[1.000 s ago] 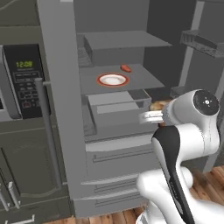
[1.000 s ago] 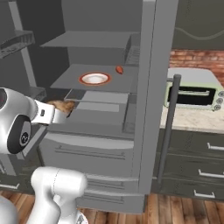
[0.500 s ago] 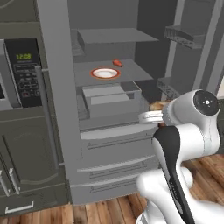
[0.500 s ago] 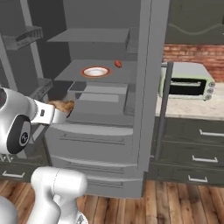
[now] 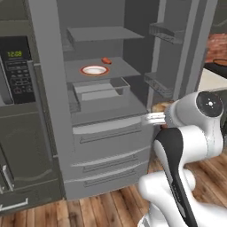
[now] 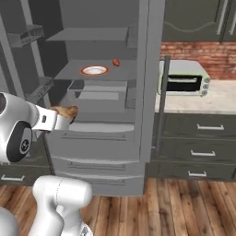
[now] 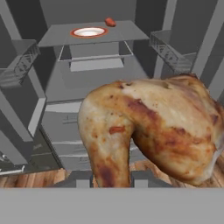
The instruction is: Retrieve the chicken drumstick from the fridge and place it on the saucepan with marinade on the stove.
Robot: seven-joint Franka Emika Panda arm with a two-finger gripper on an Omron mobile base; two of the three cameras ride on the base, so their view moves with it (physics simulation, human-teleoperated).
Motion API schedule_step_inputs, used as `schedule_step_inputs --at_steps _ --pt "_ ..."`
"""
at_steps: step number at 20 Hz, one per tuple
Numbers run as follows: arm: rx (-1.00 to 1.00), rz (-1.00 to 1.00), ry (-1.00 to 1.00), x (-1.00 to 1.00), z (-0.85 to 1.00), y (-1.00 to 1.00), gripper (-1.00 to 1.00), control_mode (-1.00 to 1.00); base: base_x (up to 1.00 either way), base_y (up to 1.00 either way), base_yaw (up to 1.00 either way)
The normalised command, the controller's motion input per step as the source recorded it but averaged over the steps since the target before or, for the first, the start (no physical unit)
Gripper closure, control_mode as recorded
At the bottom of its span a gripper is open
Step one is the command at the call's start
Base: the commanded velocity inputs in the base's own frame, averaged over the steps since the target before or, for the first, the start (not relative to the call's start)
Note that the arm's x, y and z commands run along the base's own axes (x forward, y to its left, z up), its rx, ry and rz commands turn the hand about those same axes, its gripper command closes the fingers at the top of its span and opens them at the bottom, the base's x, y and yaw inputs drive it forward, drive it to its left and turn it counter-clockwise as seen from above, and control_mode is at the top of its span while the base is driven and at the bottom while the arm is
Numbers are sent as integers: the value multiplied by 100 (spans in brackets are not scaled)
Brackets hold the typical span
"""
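My gripper (image 7: 111,181) is shut on the chicken drumstick (image 7: 148,131), a lumpy golden-brown piece that looms large in the hand view. From the base views the drumstick (image 5: 162,106) (image 6: 64,112) hangs at the end of the white hand, in front of the open fridge (image 5: 102,133) (image 6: 101,133) at the height of its lower ledge and clear of the shelves. A dark round rim with an orange edge (image 5: 219,62) is cut off by the frame's right side; it may be the saucepan. The stove is partly in view.
On the fridge shelf sit a red-rimmed white plate (image 5: 94,70) and a small red-orange item (image 5: 106,60). The fridge doors stand open with bins (image 5: 166,33) (image 6: 27,36). A wall oven with a green clock (image 5: 15,71) is at left, a toaster oven (image 6: 182,78) on the counter at right.
The whole scene has shifted and shrunk in both base views, so the base has backed away from the fridge. The gripper still holds the drumstick in the same pose.
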Motion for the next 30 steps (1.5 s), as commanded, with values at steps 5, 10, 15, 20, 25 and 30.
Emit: schedule_step_inputs --at_steps 5,10,15,20,25,30 --pt "0 0 0 0 0 0 100 100 -7 -8 -32" --pt "0 0 0 0 0 0 100 100 0 -28 -49" --pt "0 0 0 0 0 0 100 100 0 -32 -49" --pt "0 0 0 0 0 0 100 100 -3 -26 -55" --pt "0 0 0 0 0 0 100 100 0 -22 -55" --pt "0 0 0 0 0 0 100 100 0 -35 -53"
